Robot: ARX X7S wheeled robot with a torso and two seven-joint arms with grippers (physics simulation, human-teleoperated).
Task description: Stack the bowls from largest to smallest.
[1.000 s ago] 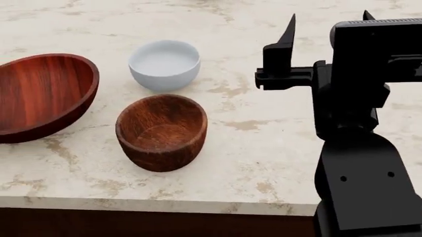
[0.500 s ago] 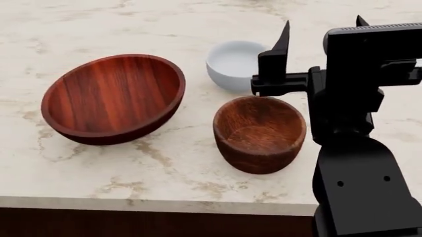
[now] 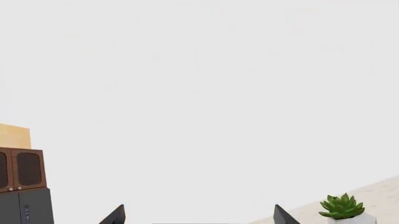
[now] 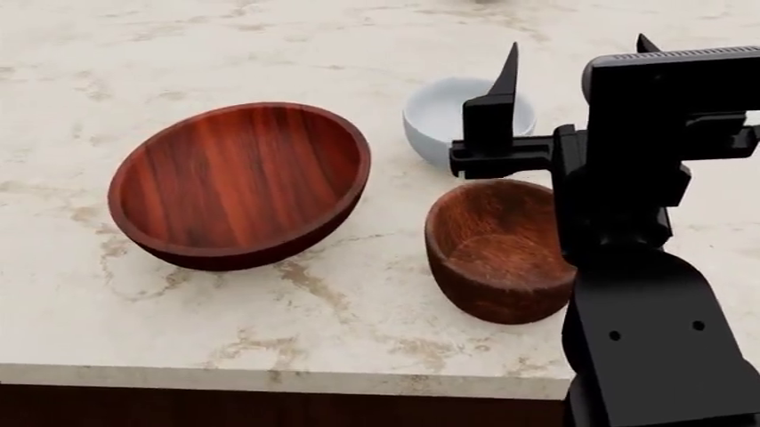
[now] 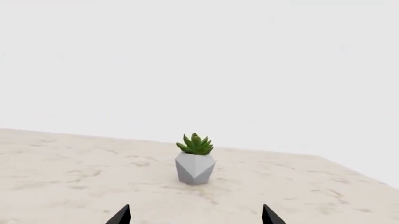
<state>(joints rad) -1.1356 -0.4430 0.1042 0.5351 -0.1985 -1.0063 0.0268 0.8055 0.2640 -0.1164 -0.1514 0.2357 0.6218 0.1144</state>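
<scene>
Head view has swung left over the last second, so the large red bowl (image 4: 238,182) now sits whole at 9 o'clock, white bowl (image 4: 446,116) at 12, small brown bowl (image 4: 499,249) centre-right, nothing stacked, and my right gripper (image 4: 576,62) hangs wide, empty.

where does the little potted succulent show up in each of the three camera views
Left wrist view: the succulent sits low at the picture's right edge, on a strip of the marble counter.
Head view: not in it; only the three bowls and the right arm show.
Right wrist view: near the middle, slightly low, in its grey faceted pot.
Shared landmark: the marble counter, seen in all three views.
</scene>
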